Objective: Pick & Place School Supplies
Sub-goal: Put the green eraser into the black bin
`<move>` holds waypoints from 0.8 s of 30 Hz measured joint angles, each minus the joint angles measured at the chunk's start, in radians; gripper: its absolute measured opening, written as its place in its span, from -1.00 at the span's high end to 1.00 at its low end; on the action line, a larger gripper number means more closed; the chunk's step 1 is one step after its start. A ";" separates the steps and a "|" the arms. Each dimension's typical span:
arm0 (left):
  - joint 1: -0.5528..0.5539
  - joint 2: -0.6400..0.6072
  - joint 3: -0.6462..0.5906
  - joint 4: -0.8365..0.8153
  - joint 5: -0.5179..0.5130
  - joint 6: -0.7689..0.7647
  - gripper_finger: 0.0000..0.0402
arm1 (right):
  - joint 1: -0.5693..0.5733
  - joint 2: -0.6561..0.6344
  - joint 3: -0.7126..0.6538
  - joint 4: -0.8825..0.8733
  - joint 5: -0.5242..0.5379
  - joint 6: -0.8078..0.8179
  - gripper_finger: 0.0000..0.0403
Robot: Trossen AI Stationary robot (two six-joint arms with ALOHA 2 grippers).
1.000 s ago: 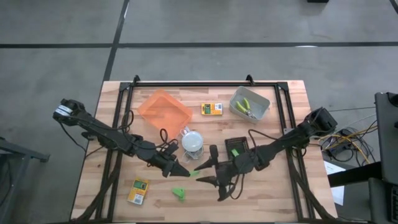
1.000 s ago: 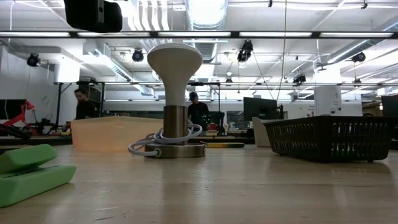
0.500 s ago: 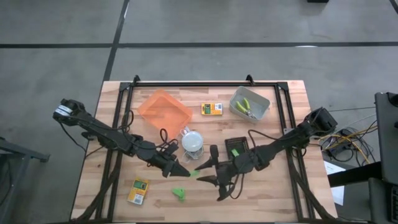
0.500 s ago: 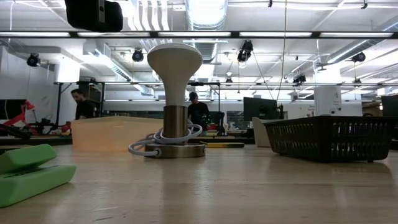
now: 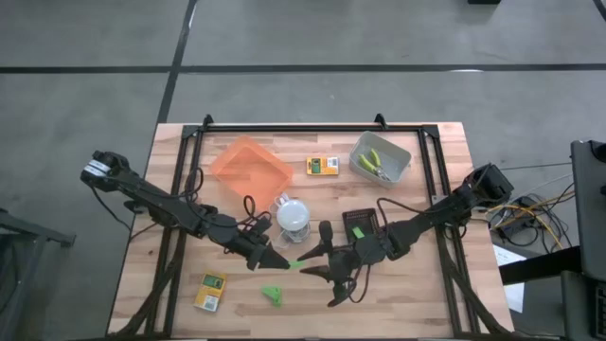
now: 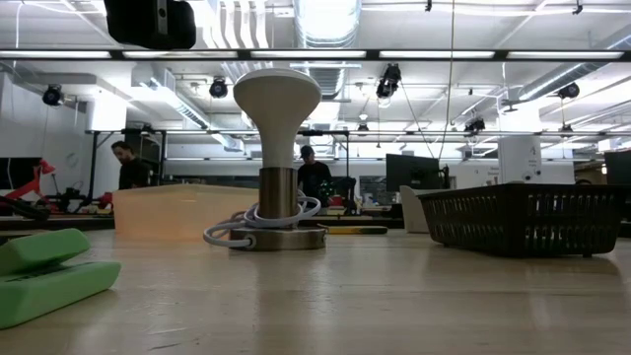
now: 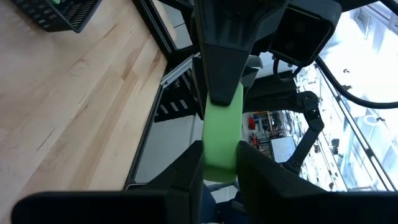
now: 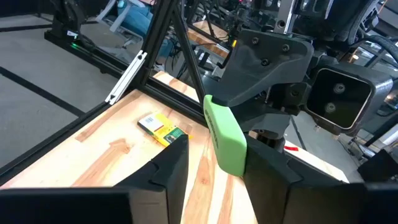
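Green chunk (image 5: 298, 262), right end effector (image 5: 314, 261) tighter.

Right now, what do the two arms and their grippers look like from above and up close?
Both arms are dark, slender and jointed, with black cables looping near the wrists. The left arm has a pale fitting at its base. The left gripper and right gripper each end in two black, tapered, angular fingers.

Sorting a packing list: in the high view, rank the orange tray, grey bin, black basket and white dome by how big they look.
1. Orange tray
2. Grey bin
3. Black basket and white dome: look alike, and an arm partly hides the basket, so unranked.
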 joint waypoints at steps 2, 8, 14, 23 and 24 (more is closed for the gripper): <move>0.000 0.000 0.000 -0.001 0.000 0.001 0.58 | 0.000 0.000 0.000 0.000 0.000 0.000 0.40; 0.000 0.000 0.000 -0.001 0.002 0.005 0.58 | 0.000 0.000 0.000 0.004 0.000 0.000 0.53; 0.000 0.000 -0.001 -0.001 0.002 0.009 0.58 | 0.000 0.000 0.000 0.006 0.000 0.000 0.62; 0.000 0.000 -0.001 -0.002 0.014 0.009 0.58 | -0.004 0.000 0.000 0.006 0.013 0.000 0.79; 0.000 0.000 -0.001 -0.002 0.022 0.009 0.58 | -0.004 0.000 0.000 0.006 0.023 0.000 0.81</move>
